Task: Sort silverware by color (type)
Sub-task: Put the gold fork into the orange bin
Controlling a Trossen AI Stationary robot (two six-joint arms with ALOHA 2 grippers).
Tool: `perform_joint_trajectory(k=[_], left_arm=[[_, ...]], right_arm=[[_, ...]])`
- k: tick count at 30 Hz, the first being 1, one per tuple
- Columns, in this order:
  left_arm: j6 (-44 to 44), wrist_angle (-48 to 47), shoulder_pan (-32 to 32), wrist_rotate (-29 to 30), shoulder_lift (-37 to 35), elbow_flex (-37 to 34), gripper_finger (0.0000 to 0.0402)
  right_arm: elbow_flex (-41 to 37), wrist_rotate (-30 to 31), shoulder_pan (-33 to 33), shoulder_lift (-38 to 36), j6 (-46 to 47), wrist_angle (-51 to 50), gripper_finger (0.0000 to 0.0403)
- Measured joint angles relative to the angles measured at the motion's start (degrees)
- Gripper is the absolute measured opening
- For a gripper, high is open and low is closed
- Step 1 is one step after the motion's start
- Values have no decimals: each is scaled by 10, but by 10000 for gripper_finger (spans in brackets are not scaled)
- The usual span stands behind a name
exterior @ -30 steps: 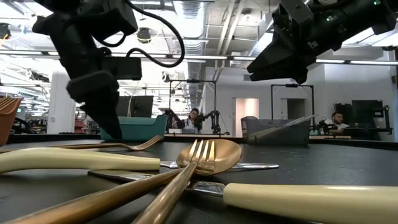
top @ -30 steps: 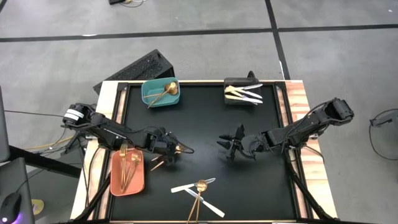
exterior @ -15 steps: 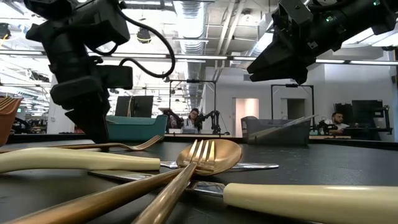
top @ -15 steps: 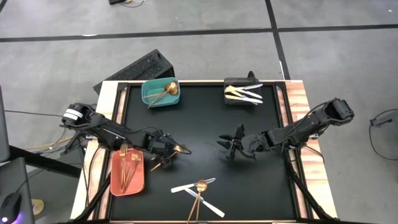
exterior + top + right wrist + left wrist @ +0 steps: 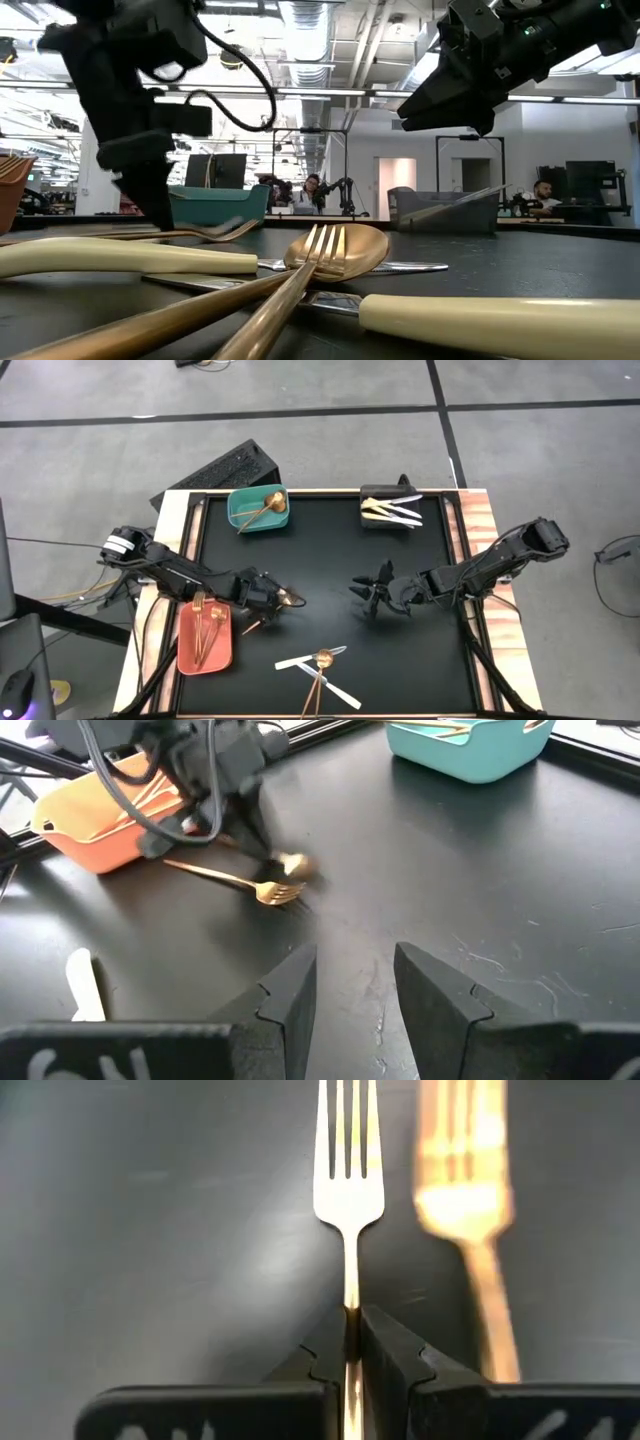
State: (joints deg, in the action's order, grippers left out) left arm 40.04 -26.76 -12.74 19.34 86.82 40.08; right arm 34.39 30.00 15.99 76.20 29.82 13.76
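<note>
On the black-topped counter (image 5: pixel 330 560), the left tool (image 5: pixel 351 1342) is pinched shut on the thin handle of a gold-coloured metal fork (image 5: pixel 349 1175), near the counter's left edge and just beside the salmon rectangular bin (image 5: pixel 205 637), which already carries several gold forks. The grip sits high on the handle, tines pointing forward; a second gold fork (image 5: pixel 252 625) lies on the counter close by, its blurred twin showing alongside in the left wrist view. Judging by the forks already in it, the salmon bin is the held fork's likely destination.

The right tool (image 5: pixel 350 982) hangs above the counter's middle with its jaws parted and nothing between them, apparently waiting its turn.

The sort looks well advanced: a teal rectangular bin (image 5: pixel 259 510) at the far edge holds gold spoons, and a black rectangular bin (image 5: pixel 390 507) toward the far right corner holds white-handled knives with pale blades. Still unsorted at the near edge is a crossed heap (image 5: pixel 320 665) of a gold spoon, a gold fork and two white-handled knives, lying over one another, which may make them awkward to lift singly.
</note>
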Motion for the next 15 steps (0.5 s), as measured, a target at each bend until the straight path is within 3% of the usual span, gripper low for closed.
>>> perform_joint_trajectory(k=[4, 10, 15], left_arm=[[75, -119, -35, 76, -28, 58, 4], [267, -337, -126, 167, -74, 132, 3], [436, -436, -207, 190, -89, 140, 4]], right_arm=[[0, 0, 0, 0, -12, 0, 155], [0, -2, -18, 0, -23, 0, 155], [0, -2, -31, 0, -22, 0, 155]])
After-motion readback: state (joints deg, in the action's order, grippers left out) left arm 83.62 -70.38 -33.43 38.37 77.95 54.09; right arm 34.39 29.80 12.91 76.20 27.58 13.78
